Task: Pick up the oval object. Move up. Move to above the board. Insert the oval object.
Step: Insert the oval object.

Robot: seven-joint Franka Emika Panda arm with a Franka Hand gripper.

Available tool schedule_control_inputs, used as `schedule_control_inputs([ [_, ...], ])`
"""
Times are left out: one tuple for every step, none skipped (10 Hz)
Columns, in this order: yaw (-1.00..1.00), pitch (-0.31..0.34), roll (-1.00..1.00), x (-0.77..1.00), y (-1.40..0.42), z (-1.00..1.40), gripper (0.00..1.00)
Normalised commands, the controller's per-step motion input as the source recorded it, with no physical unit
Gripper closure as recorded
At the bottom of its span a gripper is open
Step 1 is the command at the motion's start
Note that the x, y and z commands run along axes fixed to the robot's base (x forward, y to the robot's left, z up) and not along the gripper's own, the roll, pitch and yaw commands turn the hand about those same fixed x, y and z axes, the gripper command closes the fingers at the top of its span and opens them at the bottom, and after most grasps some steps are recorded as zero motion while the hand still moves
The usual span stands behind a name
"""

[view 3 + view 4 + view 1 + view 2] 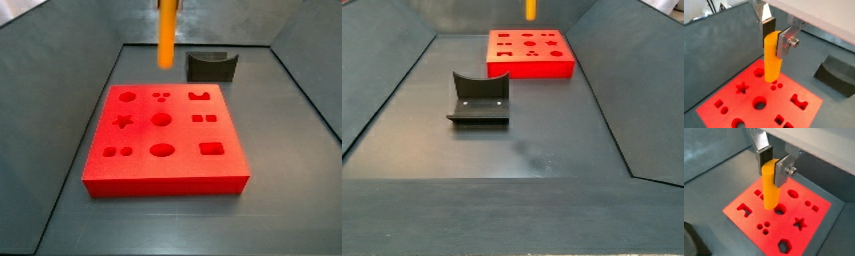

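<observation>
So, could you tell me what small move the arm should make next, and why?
Probably a small sideways shift to centre on the oval recess before lowering. The gripper holds the oval object upright, its lower end clear above the board; in a side view the peg hangs over the far edge.

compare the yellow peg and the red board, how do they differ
The peg is slim, smooth and orange-yellow; the board is a broad, thick red slab cut with shaped recesses. The peg hangs upright in the air, clamped in the gripper above the board; the board lies flat on the floor. Both are bright, solid-coloured pieces.
</observation>
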Motion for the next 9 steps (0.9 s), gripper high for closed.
schedule_control_inputs([
  [0.17, -0.011, 0.03, 0.17, -0.52, -1.0, 1.0],
  [0.19, -0.03, 0.08, 0.05, -0.69, -1.0, 1.0],
  [0.43, 0.0, 0.11, 0.22, -0.5, -1.0, 1.0],
  [0.78, -0.024, -0.07, 0.2, 0.0, -0.77, 1.0],
  [0.73, -0.074, -0.03, 0.1, -0.06, -0.57, 1.0],
  [0.0, 0.011, 0.01, 0.03, 0.0, 0.0, 1.0],
  [0.0, 0.0, 0.04, 0.0, 0.0, -0.03, 1.0],
  [0.09, -0.094, 0.08, -0.4, 0.0, -0.15, 1.0],
  [0.11, -0.133, 0.01, -0.5, 0.0, 0.0, 1.0],
])
